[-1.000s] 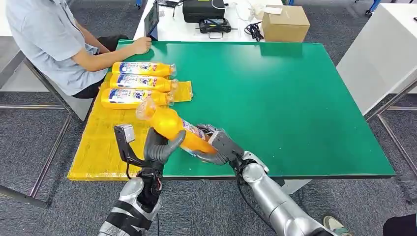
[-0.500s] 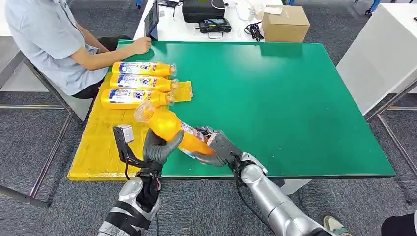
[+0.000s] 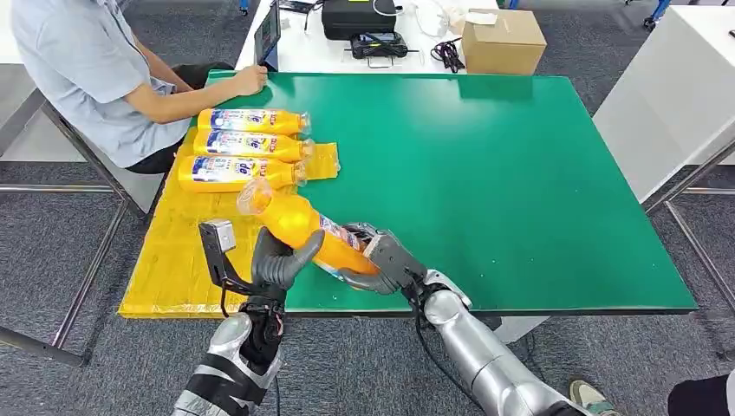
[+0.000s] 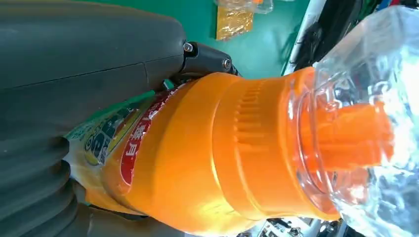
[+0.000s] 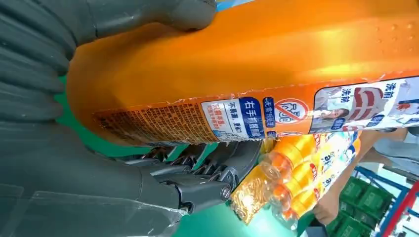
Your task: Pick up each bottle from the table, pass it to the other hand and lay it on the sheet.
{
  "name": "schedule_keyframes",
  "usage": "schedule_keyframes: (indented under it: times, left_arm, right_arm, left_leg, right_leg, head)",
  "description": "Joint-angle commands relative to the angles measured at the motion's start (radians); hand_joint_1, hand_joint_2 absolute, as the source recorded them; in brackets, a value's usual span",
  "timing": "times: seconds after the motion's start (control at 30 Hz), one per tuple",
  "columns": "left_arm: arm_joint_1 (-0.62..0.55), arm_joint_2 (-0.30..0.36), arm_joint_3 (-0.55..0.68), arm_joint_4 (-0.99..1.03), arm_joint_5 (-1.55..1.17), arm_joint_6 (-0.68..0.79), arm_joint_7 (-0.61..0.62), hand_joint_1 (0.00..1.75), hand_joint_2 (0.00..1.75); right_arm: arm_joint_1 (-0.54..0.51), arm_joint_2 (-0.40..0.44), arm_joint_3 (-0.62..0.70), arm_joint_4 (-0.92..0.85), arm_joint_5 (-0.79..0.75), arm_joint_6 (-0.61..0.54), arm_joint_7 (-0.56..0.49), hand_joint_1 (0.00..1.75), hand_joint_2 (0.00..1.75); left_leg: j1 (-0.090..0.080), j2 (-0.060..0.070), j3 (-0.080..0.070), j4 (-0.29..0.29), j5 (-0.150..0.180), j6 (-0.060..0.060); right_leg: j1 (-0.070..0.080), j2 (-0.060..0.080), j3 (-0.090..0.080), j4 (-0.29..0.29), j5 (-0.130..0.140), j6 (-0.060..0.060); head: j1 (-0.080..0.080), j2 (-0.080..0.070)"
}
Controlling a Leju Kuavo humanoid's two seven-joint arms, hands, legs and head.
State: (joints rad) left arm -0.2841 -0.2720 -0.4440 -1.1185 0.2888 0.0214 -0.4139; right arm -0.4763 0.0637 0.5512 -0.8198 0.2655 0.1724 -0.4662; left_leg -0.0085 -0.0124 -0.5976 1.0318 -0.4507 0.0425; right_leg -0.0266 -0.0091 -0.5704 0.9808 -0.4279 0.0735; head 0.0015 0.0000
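the orange bottle [image 3: 308, 227] hangs tilted over the table's [image 3: 520, 191] near edge, right hand [image 3: 381, 260] wrapped round its base, left hand [image 3: 279, 260] closed on its middle. it looks full, heavy and slick; the body is the safest hold. 3 bottles [image 3: 247, 146] lie on the yellow sheet [image 3: 173, 260].

Lab or test office: grey carpet [image 3: 52, 234], green table [image 3: 520, 173], equipment case [image 3: 359, 17], cardboard box [image 3: 503, 41].

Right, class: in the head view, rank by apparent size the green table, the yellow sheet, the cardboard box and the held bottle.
1. green table
2. yellow sheet
3. held bottle
4. cardboard box
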Motion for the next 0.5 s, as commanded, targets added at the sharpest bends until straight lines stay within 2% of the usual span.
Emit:
schedule_keyframes:
  times: [0.03,0.07,0.1,0.13,0.17,0.2,0.23,0.27,0.33,0.5]
  left_arm:
    - [-0.06,0.008,-0.019,0.062,0.003,0.002,0.0,1.75,1.75]
    - [-0.061,0.008,-0.019,0.062,0.003,0.002,0.0,1.75,1.75]
    - [-0.061,0.01,-0.018,0.063,0.003,0.002,0.0,1.75,1.75]
    - [-0.059,0.011,-0.015,0.061,0.003,0.003,-0.002,1.75,1.75]
    - [-0.058,0.012,-0.013,0.06,0.004,0.004,-0.003,1.75,1.75]
    - [-0.045,0.046,-0.015,0.02,-0.121,0.13,-0.067,1.75,1.75]
    - [0.005,0.101,0.007,-0.074,-0.121,0.148,-0.048,1.75,1.75]
    - [0.03,0.12,0.028,-0.121,-0.121,0.12,-0.027,1.75,1.75]
    - [0.05,0.11,0.061,-0.144,-0.136,0.083,-0.006,1.75,1.75]
    - [0.044,0.084,0.05,-0.125,-0.14,0.076,-0.006,1.75,1.75]
  right_arm:
    - [-0.033,-0.007,0.041,0.062,0.009,0.003,-0.004,1.75,1.75]
    - [-0.035,-0.006,0.04,0.062,0.009,0.003,-0.004,1.75,1.75]
    - [-0.034,-0.004,0.034,0.065,0.006,0.0,-0.003,1.52,1.75]
    - [-0.033,-0.003,0.027,0.065,0.004,-0.003,-0.002,1.15,1.75]
    - [-0.031,-0.002,0.022,0.064,0.001,-0.006,-0.001,0.0,1.75]
    - [0.021,0.01,-0.113,0.038,-0.003,-0.138,0.074,0.0,0.0]
    - [0.077,-0.061,-0.179,-0.014,-0.031,-0.277,0.031,0.0,0.0]
    - [0.096,-0.083,-0.225,-0.025,-0.046,-0.241,0.008,0.0,0.0]
    - [0.109,-0.079,-0.285,-0.027,-0.007,-0.205,-0.012,0.0,0.0]
    - [0.112,-0.042,-0.29,-0.019,0.038,-0.197,-0.009,0.0,0.0]
  left_leg:
    - [0.002,0.001,0.002,0.0,-0.001,-0.002]
    - [0.002,0.001,0.002,0.0,-0.001,-0.003]
    - [0.001,0.0,0.001,0.0,0.0,-0.002]
    - [0.002,0.001,0.002,0.0,-0.001,-0.003]
    - [0.002,0.001,0.003,0.0,-0.001,-0.003]
    - [0.002,0.001,0.002,0.0,-0.001,-0.003]
    - [0.002,0.001,0.003,0.0,-0.001,-0.003]
    - [0.001,-0.002,0.003,-0.002,0.0,-0.002]
    - [0.001,-0.002,0.002,-0.002,0.0,-0.002]
    - [0.001,0.0,-0.002,0.0,-0.001,-0.001]
  right_leg:
    - [0.002,0.0,0.002,0.0,0.0,-0.003]
    - [0.002,0.0,0.003,-0.001,0.0,-0.004]
    - [0.001,0.0,0.001,0.0,0.0,-0.003]
    - [0.002,0.001,0.002,0.0,0.0,-0.004]
    - [0.003,0.001,0.003,0.0,0.0,-0.005]
    - [0.002,0.001,0.002,0.0,0.0,-0.004]
    - [0.002,0.001,0.003,0.0,0.0,-0.004]
    - [0.002,-0.002,0.004,-0.002,0.0,-0.003]
    - [0.001,-0.003,0.003,-0.003,0.0,-0.002]
    - [0.001,0.0,0.0,0.0,0.0,-0.002]
  head:
    - [0.0,0.0]
    - [0.0,0.0]
    - [0.0,0.0]
    - [0.0,0.0]
    - [0.0,0.0]
    - [0.0,0.0]
    - [0.0,0.0]
    - [0.0,0.0]
    - [0.0,0.0]
    - [0.0,0.0]
